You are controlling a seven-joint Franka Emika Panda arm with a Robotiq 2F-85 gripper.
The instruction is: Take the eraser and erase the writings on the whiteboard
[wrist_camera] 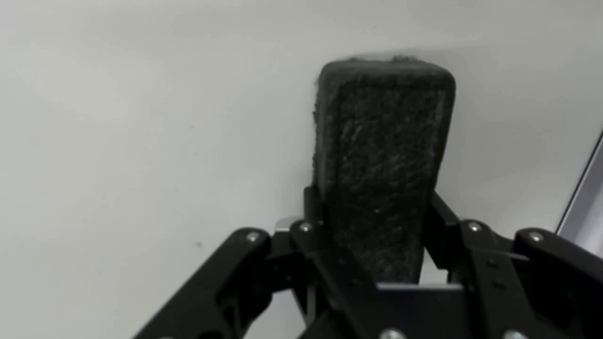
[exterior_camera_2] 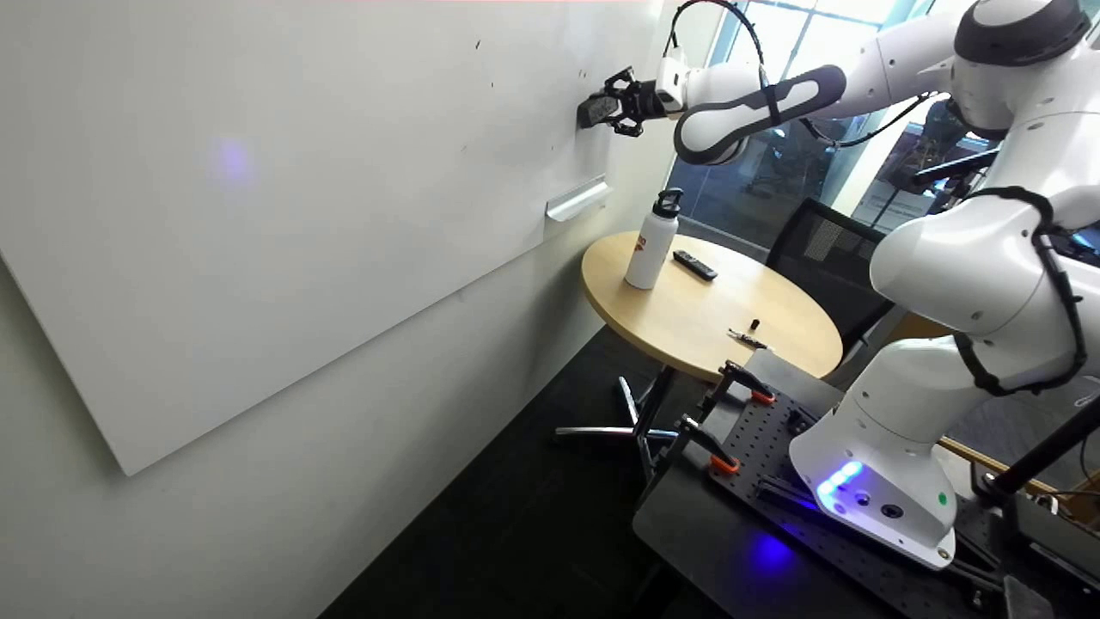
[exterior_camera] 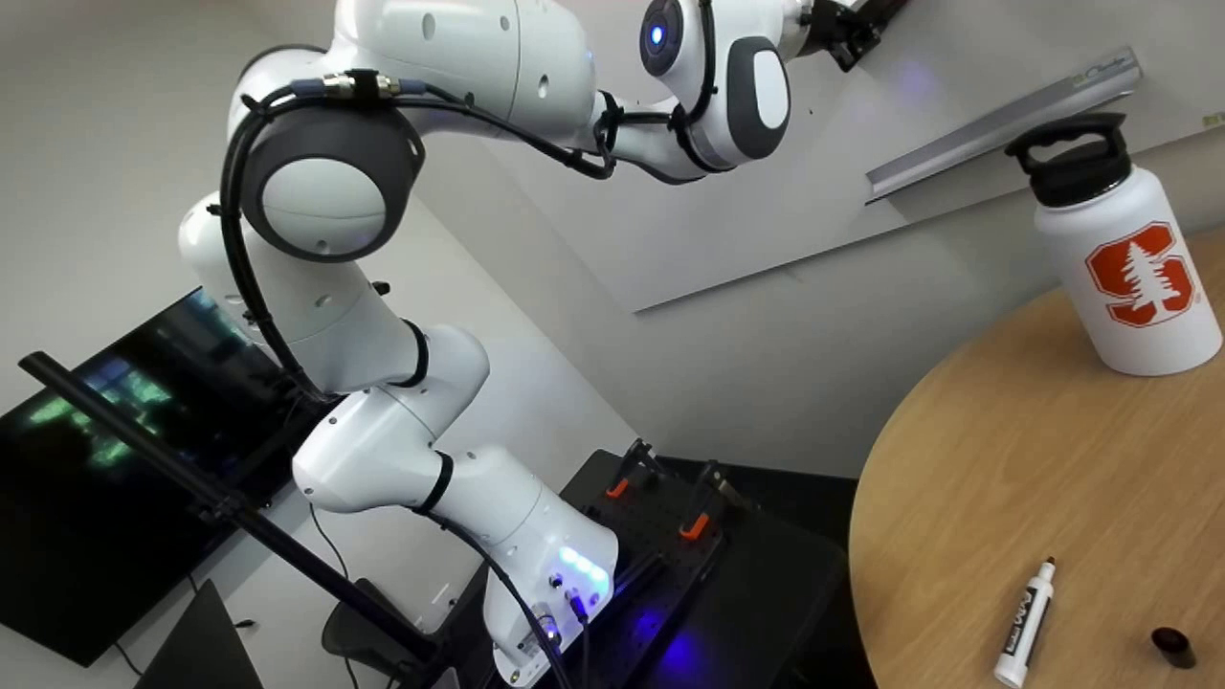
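The black eraser (wrist_camera: pixel 384 141) is held between the two fingers of my gripper (wrist_camera: pixel 374 207) in the wrist view, its far end on or very close to the whiteboard (wrist_camera: pixel 141 117). In an exterior view the eraser (exterior_camera_2: pixel 595 111) meets the whiteboard (exterior_camera_2: pixel 344 189) near its far end, above the grey ledge (exterior_camera_2: pixel 577 199). My gripper (exterior_camera: pixel 847 33) is at the top edge in an exterior view, partly cut off. Of the writings, only tiny dark marks (exterior_camera_2: pixel 583 74) show beside the eraser, with a few specks elsewhere. Anything under the eraser is hidden.
A round wooden table (exterior_camera_2: pixel 730 301) stands below the ledge. It holds a white bottle (exterior_camera: pixel 1129 268), a marker (exterior_camera: pixel 1026 622), a black cap (exterior_camera: pixel 1173 648) and a black remote (exterior_camera_2: pixel 694 265). A dark chair (exterior_camera_2: pixel 825 258) stands behind. Orange-tipped clamps (exterior_camera_2: pixel 724 464) hold the arm's base plate.
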